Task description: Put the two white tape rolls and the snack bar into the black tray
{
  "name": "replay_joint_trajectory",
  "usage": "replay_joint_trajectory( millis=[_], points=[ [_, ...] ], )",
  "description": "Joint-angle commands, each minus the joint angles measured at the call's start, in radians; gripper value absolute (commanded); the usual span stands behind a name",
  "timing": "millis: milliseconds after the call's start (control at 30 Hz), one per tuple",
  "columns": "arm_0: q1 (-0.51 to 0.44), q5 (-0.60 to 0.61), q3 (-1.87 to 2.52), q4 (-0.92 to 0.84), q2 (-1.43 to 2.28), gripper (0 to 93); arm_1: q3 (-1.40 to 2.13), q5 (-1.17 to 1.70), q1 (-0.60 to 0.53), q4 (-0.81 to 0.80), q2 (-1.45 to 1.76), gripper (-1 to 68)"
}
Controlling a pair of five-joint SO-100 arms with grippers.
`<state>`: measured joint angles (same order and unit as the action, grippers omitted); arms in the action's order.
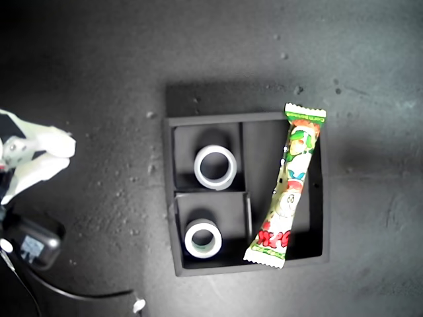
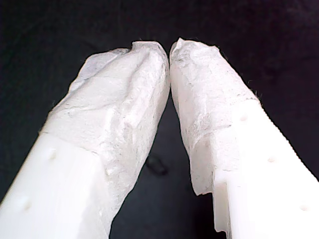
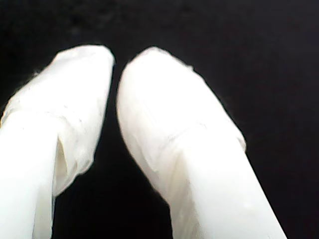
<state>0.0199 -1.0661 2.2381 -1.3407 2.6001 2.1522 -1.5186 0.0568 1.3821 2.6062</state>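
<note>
The black tray [image 1: 170, 198] lies in the middle of the exterior view. One white tape roll [image 1: 197, 168] sits in its upper small compartment and the other white tape roll [image 1: 188, 240] in the lower small one. The snack bar [image 1: 291, 185] lies slanted in the long compartment, its upper crimped end resting over the tray's rim. My first gripper [image 2: 170, 50] is shut with nothing between its padded tips. My second gripper [image 3: 115, 62] is shut and empty over dark ground. An arm's white gripper [image 1: 39, 155] sits at the exterior view's left edge, well away from the tray.
A black box [image 1: 33, 244] with a cable [image 1: 79, 294] lies at the exterior view's lower left, below that arm. The table is dark and speckled with small crumbs.
</note>
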Motion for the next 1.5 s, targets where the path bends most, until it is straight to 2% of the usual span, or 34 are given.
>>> replay_joint_trajectory(
  millis=[0, 267, 367, 467, 700, 833, 933, 1033, 1200, 1367, 1467],
  points=[
    [-0.028, -0.035, 0.235, 0.12, 0.126, 0.6, 0.262, 0.112, 0.0, -0.143, 0.117, -0.3],
    [-0.044, -0.077, 0.548, 0.181, 0.344, 0.2, 0.609, 0.388, -0.003, -0.394, 0.196, -0.5],
    [-0.055, -0.086, 0.638, 0.181, 0.433, 0.0, 0.795, 0.491, -0.011, -0.494, 0.379, -0.5],
    [-0.06, -0.071, 0.712, 0.175, 0.526, 0.0, 0.969, 0.508, 0.006, -0.393, 0.738, -0.5],
    [-0.067, -0.028, 0.838, 0.087, 0.782, 0.0, 0.971, 0.571, -0.017, -0.313, 0.746, -0.4],
    [-0.08, -0.005, 0.9, 0.15, 0.787, 0.0, 0.971, 0.606, -0.032, -0.304, 0.746, -0.1],
    [-0.066, -0.014, 0.9, 0.158, 0.787, 4.0, 0.973, 0.641, -0.051, -0.318, 0.746, 1.0],
    [-0.083, -0.077, 0.9, 0.138, 0.787, 4.0, 0.973, 0.66, -0.052, -0.322, 0.746, 0.6],
    [-0.08, -0.081, 0.9, 0.075, 0.787, 4.1, 0.973, 0.627, -0.034, -0.189, 0.746, 0.6],
    [-0.095, -0.146, 0.9, -0.021, 0.787, 4.1, 0.973, 0.565, -0.017, -0.144, 0.746, 0.6],
    [-0.092, -0.143, 0.9, -0.043, 0.787, 4.1, 0.973, 0.459, 0.017, -0.041, 0.746, 0.8]
  ],
)
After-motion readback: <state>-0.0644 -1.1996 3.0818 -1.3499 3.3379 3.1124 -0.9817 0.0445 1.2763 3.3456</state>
